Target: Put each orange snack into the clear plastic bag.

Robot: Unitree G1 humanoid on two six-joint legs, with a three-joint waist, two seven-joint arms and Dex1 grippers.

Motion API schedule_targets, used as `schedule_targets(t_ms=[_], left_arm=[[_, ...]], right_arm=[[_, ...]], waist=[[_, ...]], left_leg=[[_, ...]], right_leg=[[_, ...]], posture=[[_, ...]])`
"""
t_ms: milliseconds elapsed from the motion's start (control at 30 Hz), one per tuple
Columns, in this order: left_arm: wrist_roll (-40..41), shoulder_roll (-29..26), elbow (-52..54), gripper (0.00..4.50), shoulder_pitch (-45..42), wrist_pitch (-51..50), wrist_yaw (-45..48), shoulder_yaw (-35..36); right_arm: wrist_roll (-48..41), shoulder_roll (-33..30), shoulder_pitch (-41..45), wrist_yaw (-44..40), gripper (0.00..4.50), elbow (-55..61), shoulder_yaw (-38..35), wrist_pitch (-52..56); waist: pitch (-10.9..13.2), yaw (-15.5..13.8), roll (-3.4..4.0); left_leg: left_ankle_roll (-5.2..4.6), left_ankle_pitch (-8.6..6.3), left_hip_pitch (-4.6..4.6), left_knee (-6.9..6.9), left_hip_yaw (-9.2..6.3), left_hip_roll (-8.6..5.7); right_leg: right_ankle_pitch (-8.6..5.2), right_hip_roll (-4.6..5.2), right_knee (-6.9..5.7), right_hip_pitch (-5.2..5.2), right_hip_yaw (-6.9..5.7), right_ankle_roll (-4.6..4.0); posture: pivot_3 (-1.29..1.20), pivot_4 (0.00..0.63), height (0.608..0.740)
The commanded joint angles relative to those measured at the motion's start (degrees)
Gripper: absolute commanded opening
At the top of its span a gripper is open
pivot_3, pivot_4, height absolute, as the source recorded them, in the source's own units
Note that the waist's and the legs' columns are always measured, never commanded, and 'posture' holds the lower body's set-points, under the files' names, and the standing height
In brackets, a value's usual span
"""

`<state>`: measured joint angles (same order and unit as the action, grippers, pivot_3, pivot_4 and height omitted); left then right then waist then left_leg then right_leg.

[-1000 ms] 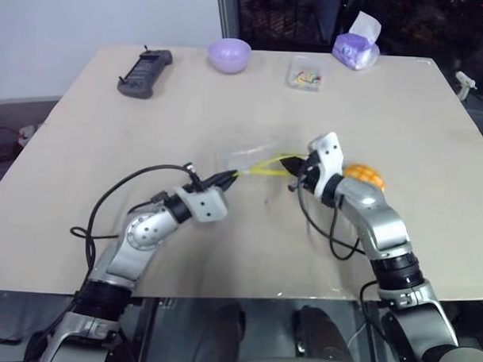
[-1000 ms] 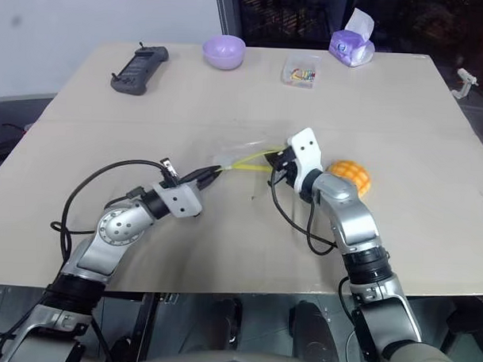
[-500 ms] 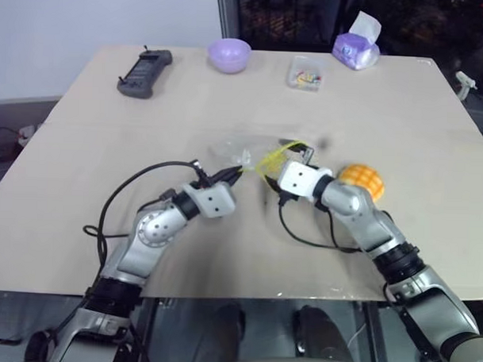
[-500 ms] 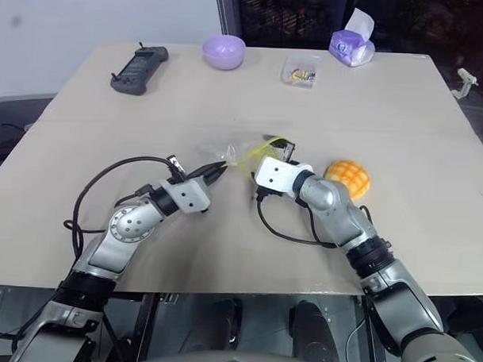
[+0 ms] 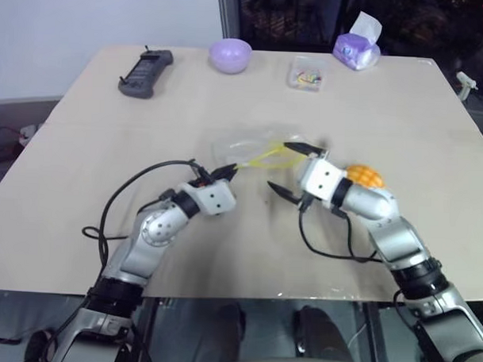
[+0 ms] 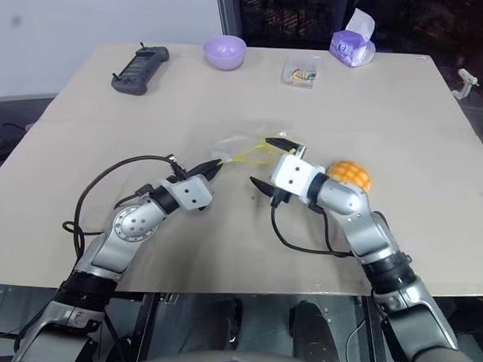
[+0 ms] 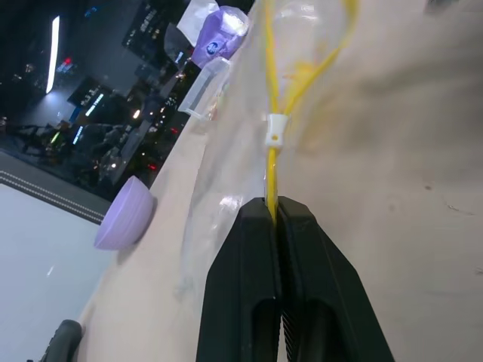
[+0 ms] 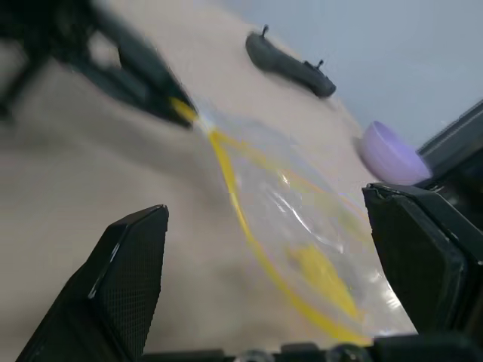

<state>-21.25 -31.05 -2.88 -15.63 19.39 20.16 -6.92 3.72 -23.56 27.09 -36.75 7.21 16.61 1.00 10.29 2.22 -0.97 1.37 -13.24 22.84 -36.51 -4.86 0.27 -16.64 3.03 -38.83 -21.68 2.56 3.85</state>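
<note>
You are pinching the yellow zip strip of the clear plastic bag with your left tool, its fingers closed on the strip's end, so the bag is lying stretched on the surface between your two arms. Your right tool is standing wide open with nothing in it, one finger near the bag's mouth. The orange snack is sitting on the surface just behind your right wrist, outside the bag. So nothing is bagged yet: you are left with picking up the snack and putting it inside.
</note>
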Motion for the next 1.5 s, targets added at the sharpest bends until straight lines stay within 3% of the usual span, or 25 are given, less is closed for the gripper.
schedule_targets(t_ms=[33, 167, 433, 600, 900, 1500], left_arm=[[-0.01, 0.31, 1.16, 0.0, -1.16, -0.62, -1.12, 0.73], [0.06, 0.9, 1.15, 0.0, -1.18, -1.18, -1.74, 0.72], [0.26, 1.12, -0.03, 0.0, -2.3, -0.66, -1.33, -0.21], [0.51, 0.75, -0.58, 0.0, -2.41, -0.27, -0.91, -0.27], [0.71, 0.9, -0.57, 0.0, -2.55, -0.16, -0.37, -0.47], [0.49, 0.95, -0.04, 0.0, -2.06, -0.66, -0.23, -0.37]], right_arm=[[-10.19, -2.98, -5.36, -2.97, 4.48, 7.14, -9.11, 10.55], [-17.07, -6.35, -13.09, -2.19, 4.48, 7.65, -21.25, 14.36], [-21.31, -8.91, -20.41, -3.49, 4.48, 3.31, -29.21, 15.05], [-22.09, -8.54, -23.84, -3.93, 4.48, 0.74, -29.81, 14.51], [-20.13, -7.38, -21.0, 0.99, 4.48, -6.89, -29.74, 11.9], [-21.37, -5.75, -15.84, -3.42, 4.48, -10.0, -25.63, 11.54]], waist=[[-0.01, -0.43, -0.01], [0.0, -1.36, 0.0], [-0.01, -1.02, 0.02], [-0.01, -1.3, 0.01], [-0.01, -1.24, 0.02], [-0.01, -1.23, 0.03]], left_leg=[[0.0, 0.0, 0.0, 0.0, -0.02, 0.0], [0.0, 0.0, 0.04, -0.04, -0.04, -0.07], [0.0, 0.0, -0.07, -0.04, 0.04, 0.02], [0.0, 0.0, -0.03, -0.04, 0.05, -0.02], [0.0, 0.0, -0.04, -0.05, 0.06, -0.03], [0.0, 0.0, -0.06, -0.06, 0.06, -0.03]], right_leg=[[0.0, 0.01, 0.0, 0.02, -0.01, 0.0], [0.0, 0.08, 0.05, 0.06, -0.05, 0.0], [0.0, -0.02, -0.04, 0.05, 0.02, 0.0], [0.0, 0.02, 0.01, 0.06, 0.04, 0.01], [0.0, 0.03, -0.01, 0.06, 0.04, 0.01], [0.0, 0.02, -0.03, 0.06, 0.05, 0.01]], posture=[[0.0, 0.15, 0.74], [0.0, 0.15, 0.74], [0.0, 0.15, 0.74], [0.0, 0.15, 0.74], [0.0, 0.15, 0.74], [0.0, 0.15, 0.74]])
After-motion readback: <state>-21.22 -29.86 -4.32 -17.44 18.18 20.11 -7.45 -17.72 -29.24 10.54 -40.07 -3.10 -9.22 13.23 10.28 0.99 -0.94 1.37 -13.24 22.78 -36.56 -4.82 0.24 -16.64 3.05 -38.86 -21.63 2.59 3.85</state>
